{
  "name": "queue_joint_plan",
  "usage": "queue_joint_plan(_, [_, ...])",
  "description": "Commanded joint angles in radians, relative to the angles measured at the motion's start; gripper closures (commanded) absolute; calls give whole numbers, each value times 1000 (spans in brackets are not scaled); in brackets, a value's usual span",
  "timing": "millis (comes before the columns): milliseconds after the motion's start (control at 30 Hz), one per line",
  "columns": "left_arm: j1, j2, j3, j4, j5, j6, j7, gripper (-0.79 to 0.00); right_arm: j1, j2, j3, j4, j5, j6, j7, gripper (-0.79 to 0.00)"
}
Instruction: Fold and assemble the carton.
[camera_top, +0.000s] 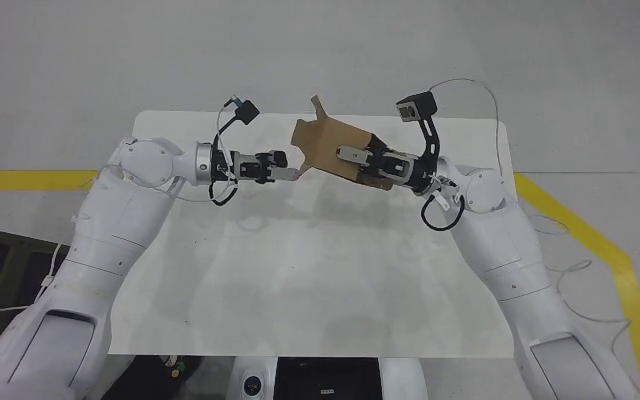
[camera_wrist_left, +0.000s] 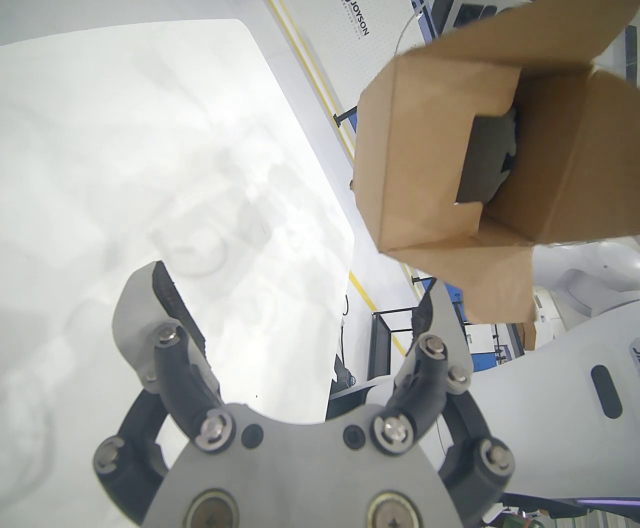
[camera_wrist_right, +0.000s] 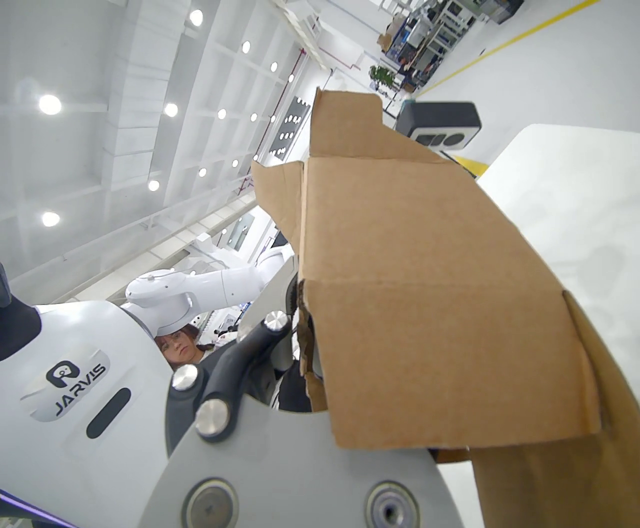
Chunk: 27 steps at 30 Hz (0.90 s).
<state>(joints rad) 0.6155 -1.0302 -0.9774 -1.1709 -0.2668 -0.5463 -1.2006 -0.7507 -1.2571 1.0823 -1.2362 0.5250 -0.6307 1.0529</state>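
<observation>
We see the carton (camera_top: 325, 145) held up off the desk (camera_top: 300, 290), over its far edge and near the middle of that edge. The right fingers (camera_top: 350, 154) are closed on one of its walls. From the left wrist one of them seems to be the dark shape inside the box, and from the right wrist the cardboard hides most of the grip, so we judge the clamp from how the carton hangs. Its long axis runs roughly along the far edge, and its open mouth faces the left arm. The left fingers (camera_wrist_left: 172, 295) are spread wide and hold nothing. They sit just beside the mouth end, on the side toward the near edge and slightly below the opening. In the left wrist view a loose flap (camera_wrist_left: 480, 285) hangs from the mouth close to one fingertip, and we cannot tell whether they touch. The free arm is therefore the nearer one to the unfolded end. We judge that the next move depends on this offset. The flap lies ahead of the open fingers and toward the carton side, so they would need to come up and across to press or pinch it while the right arm braces the body. The main risk is the push twisting the carton in its one-wall grip.
</observation>
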Motion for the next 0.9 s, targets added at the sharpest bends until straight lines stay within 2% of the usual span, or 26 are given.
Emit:
queue_joint_plan(0, [3,-1,4,-7,7,-3,-1,-785,-5,0,4,-5,-8,-2,-23,0])
queue_joint_plan(200, [13,1,5,-30,11,-8,-11,-785,-9,-3,-4,-9,-54,1,-71,0])
queue_joint_plan(433, [11,5,-13,-22,-6,3,-9,-785,-7,-1,-19,-9,-101,32,-37,0])
queue_joint_plan(867, [10,5,-15,-22,-15,4,-19,-785,5,-4,-54,-9,-94,54,37,0])
